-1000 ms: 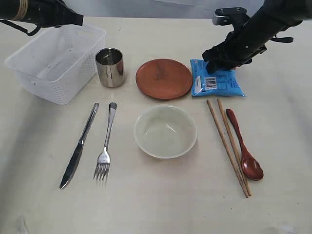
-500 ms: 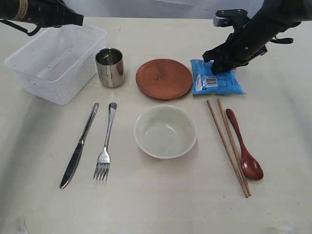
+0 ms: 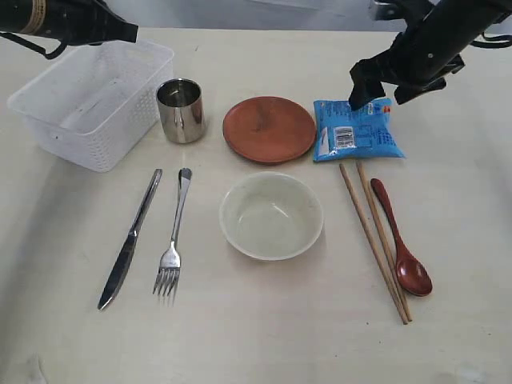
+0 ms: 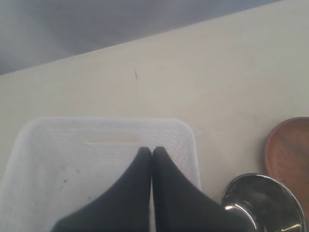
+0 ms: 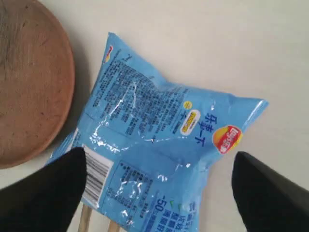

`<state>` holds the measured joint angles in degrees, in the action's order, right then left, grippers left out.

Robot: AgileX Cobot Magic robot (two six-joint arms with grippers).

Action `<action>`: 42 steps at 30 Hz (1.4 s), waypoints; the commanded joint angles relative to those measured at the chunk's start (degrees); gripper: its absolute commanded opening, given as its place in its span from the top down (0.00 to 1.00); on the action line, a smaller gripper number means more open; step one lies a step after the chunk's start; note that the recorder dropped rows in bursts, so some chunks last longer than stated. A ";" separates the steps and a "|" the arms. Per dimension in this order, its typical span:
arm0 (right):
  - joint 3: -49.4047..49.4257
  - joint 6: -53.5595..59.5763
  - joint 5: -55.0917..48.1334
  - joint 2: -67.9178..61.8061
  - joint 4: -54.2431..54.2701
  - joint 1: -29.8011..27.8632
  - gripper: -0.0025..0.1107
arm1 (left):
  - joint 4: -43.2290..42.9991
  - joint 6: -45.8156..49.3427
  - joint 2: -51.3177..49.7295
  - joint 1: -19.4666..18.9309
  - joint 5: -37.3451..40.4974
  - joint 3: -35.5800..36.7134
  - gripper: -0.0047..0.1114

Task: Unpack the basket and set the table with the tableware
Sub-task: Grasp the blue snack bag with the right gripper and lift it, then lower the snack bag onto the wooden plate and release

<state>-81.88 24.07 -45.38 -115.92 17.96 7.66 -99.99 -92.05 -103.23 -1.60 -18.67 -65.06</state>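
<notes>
Nearest on the pale beige matte desk (image 3: 264, 344) lies the tableware, all of it outside the basket. A slim steel knife (image 3: 128, 240) and a steel fork (image 3: 174, 244) lie side by side at the left, handles pointing away. Beside them sits a round, pale cream bowl (image 3: 271, 216) with a smooth glazed look. To the right a pair of straight wooden chopsticks (image 3: 374, 240) lies just beside a glossy reddish-brown spoon (image 3: 402, 244).

Farther back stand a shiny cylindrical steel cup (image 3: 180, 110) and a round, flat brown saucer (image 3: 269, 129) with a wood-like grain. Next to the saucer lies a crinkled blue foil snack packet (image 3: 354, 130), near the far ends of the chopsticks. It carries small dark blue print, a barcode on a white panel, dark blue Chinese characters and a round red-and-yellow logo.

At the far left stands the white plastic rectangular basket (image 3: 112, 148), with lattice-weave walls and a cut-out handle slot, close beside the cup.

The right claw (image 5: 158, 154) hangs over the packet, released, its black fingers spread wide to either side and gripping nothing. The left claw (image 4: 150, 152) is clenched, fingertips pressed together, empty, above the basket.
</notes>
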 commanded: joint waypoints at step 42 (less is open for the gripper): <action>-0.01 10.22 4.32 4.04 18.39 5.16 0.98 | 0.04 -0.69 0.58 0.18 -0.88 -0.30 0.96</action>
<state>-81.87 29.68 -42.63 -111.71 31.30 11.04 -99.99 -92.17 -103.23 -1.60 -19.58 -65.06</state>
